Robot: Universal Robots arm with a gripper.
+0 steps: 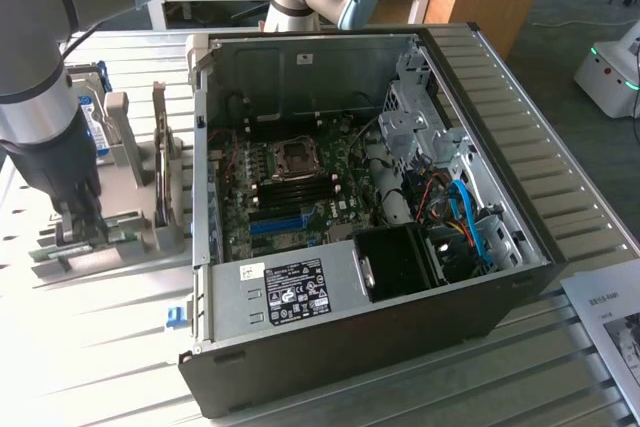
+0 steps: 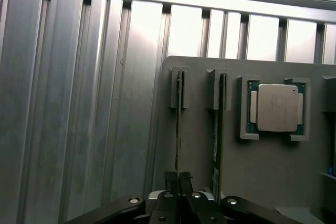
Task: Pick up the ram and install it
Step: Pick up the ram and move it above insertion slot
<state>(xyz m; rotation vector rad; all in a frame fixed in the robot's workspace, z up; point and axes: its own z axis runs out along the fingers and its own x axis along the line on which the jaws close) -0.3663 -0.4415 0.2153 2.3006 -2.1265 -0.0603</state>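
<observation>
In the wrist view the ram is a thin green stick seen edge-on, standing in a slot of the grey holder. My gripper is shut on the ram's near end, its two dark fingertips pressed together around the edge. In the exterior view my gripper reaches down onto the holder at the exterior view's left, beside the open computer case. The motherboard lies exposed inside the case.
A second green stick stands in the neighbouring slot. A processor chip rests in a recess of the holder. A blue-labelled hard drive stands behind the holder. A printed sheet lies at the exterior view's right.
</observation>
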